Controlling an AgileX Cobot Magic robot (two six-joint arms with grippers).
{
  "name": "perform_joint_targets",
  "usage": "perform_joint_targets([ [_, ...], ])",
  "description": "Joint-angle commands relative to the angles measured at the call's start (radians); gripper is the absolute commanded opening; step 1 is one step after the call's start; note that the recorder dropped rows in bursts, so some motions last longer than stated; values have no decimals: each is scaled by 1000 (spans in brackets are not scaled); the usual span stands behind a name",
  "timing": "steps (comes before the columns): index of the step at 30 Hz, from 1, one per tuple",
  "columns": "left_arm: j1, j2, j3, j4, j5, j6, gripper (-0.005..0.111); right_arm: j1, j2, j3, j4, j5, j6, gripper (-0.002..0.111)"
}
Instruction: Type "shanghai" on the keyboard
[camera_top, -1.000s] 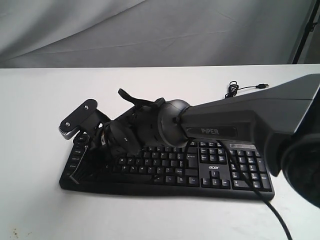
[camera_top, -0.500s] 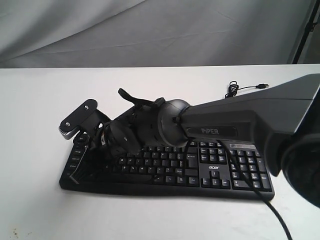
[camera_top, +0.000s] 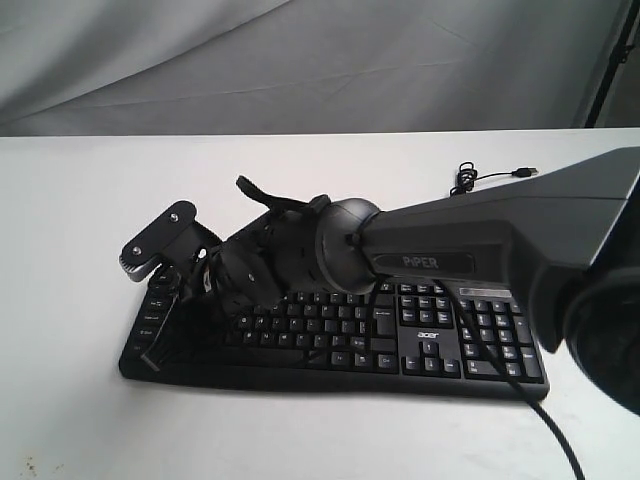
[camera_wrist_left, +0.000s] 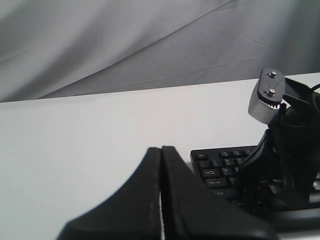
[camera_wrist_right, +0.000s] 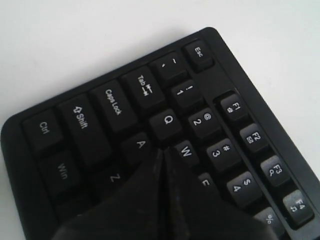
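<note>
Found the black Acer keyboard (camera_top: 430, 342) lying lengthwise on the white surface (camera_top: 80, 420), number pad toward the right of the exterior view and the Esc corner toward the left, its thin USB cable (camera_top: 468, 180) coiled on the surface behind it. Saw the right arm (camera_top: 480, 240), marked PiPER, stretched low and nearly level across the keyboard from the right, wrist bent down over the left end of the key rows, the wrist camera (camera_top: 158, 238) jutting up above that end. Noted the right claw (camera_wrist_right: 162, 150) narrowed to nothing, both fingers pressed together into one blade aimed down at the keys. Placed its tip just below the Q key (camera_wrist_right: 168, 120), between the A key (camera_wrist_right: 141, 145) and the W key (camera_wrist_right: 186, 150); could not tell whether it touched any key. Saw the left claw (camera_wrist_left: 161, 148) likewise drawn fully together, empty, held high and well away from the keyboard's left end and pointing toward the grey backdrop (camera_wrist_left: 125, 45).
</note>
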Motion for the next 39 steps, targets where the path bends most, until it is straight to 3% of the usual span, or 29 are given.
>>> perform_joint_targets([
  [1, -4, -3, 4, 1, -3, -3, 0, -6, 12, -3, 14, 20, -6, 0],
  [10, -4, -3, 4, 1, -3, -3, 0, -2, 17, -3, 22, 16, -9, 0],
  [21, -4, -3, 4, 1, -3, -3, 0, 2, -158, 50, -30, 100, -9, 0],
  [29, -4, -3, 4, 1, -3, -3, 0, -62, -256, 278, 25, -50, -4, 0],
  [39, -4, -3, 4, 1, -3, -3, 0, -71, -256, 326, 46, -132, -4, 0],
])
